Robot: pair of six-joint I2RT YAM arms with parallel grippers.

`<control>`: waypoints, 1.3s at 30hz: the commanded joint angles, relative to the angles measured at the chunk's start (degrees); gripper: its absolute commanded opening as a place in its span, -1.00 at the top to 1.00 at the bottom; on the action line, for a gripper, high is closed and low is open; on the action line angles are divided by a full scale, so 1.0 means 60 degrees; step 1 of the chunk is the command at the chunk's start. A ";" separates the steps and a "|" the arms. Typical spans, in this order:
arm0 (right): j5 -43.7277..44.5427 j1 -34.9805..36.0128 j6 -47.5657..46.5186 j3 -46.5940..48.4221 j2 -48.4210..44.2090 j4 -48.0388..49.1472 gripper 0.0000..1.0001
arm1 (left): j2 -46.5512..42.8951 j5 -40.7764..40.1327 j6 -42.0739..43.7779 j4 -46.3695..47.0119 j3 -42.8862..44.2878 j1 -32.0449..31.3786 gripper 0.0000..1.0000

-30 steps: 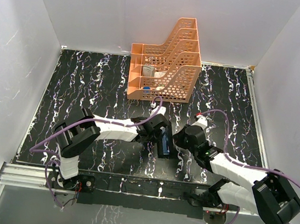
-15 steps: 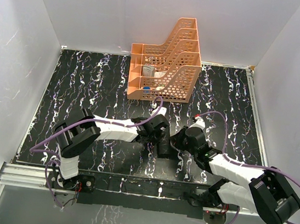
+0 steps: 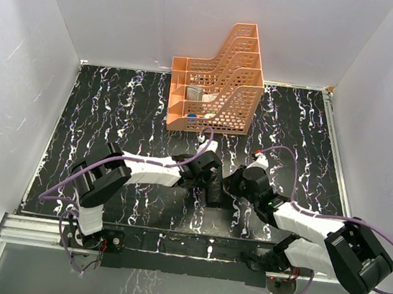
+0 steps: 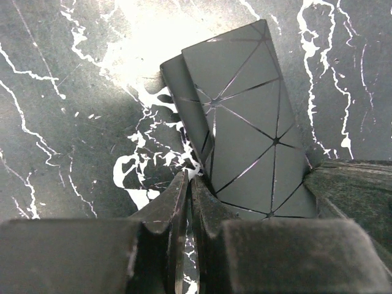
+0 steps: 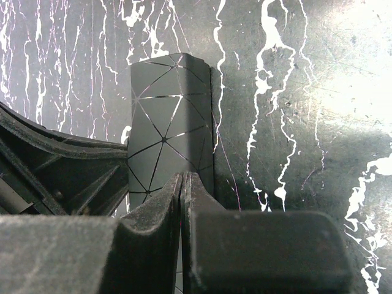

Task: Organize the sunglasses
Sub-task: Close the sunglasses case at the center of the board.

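Both fingers-together: left gripper (image 4: 187, 182) and right gripper (image 5: 185, 179) press case (image 4: 245, 128) near front edge, probably to shut it

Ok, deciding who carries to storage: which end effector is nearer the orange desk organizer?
Left, narrowly. The left end effector sits straight in front of the orange desk organizer; the right end effector is offset rightward and slightly farther from it.
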 commanded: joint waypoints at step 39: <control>-0.0339 0.0836 -0.1004 0.1118 0.0895 -0.0071 0.67 | -0.2213 -0.1342 -0.0058 -0.1016 -0.0979 0.0422 0.79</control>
